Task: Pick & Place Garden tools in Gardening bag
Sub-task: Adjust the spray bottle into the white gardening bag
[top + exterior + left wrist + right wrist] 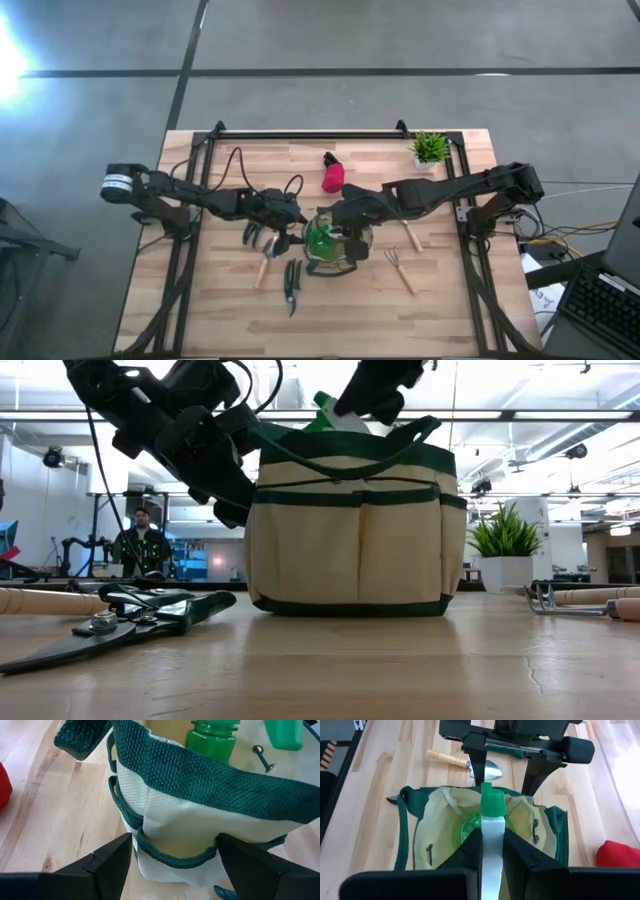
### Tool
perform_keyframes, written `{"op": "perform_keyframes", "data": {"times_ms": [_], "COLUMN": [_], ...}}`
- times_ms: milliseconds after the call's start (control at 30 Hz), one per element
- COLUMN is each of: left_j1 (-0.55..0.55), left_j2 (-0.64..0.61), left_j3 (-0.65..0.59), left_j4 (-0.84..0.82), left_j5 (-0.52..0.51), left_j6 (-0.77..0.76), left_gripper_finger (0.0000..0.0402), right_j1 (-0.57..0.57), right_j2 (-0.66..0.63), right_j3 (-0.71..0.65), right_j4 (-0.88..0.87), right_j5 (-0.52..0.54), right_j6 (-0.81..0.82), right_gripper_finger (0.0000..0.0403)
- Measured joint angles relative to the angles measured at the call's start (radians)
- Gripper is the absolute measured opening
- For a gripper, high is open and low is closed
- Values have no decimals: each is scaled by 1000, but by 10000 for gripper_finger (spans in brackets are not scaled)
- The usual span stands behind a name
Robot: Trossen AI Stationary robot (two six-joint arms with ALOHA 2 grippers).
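At the centre of the wooden table (pixel 200 310), the right gripper (pixel 492 851) pinches the green spray bottle (pixel 492 827) by its pale upper part, the bottle's green body down inside the open gardening bag (pixel 352 535). The right wrist view looks into the bag's mouth, showing the cream lining and the bottle standing upright between the dark fingers.

The left gripper (pixel 172 857) sits against the bag's side with its fingers spread wide, one on either side of an outer pocket edge; its wrist view shows the dark green rim and the bottle's ribbed neck beyond it, which the overhead camera reduces to a green blur.

From above, the rest of the tools lie around the bag: the black pruning shears (pixel 292 285) just in front of it, the wood-handled trowel (pixel 263 262) to its left under the left arm, the wood-handled rake (pixel 399 267) to its right, and the red-and-black piece (pixel 332 174) behind it. A small potted plant (pixel 430 147) stands at the far right corner.

Only the table-level view shows the bag standing upright with one loop handle arching over its top, the shears lying in the foreground, and a person in the room behind.
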Motion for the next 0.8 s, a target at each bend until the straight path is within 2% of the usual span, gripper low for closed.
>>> {"op": "perform_keyframes", "data": {"times_ms": [800], "left_j1": [0], "left_j2": [0], "left_j3": [0], "left_j4": [2], "left_j5": [-5], "left_j6": [4], "left_gripper_finger": [290], "right_j1": [-2], "right_j2": [297], "right_j3": [375], "right_j4": [-251], "right_j5": [-47], "right_j6": [-57], "right_gripper_finger": [36]}}
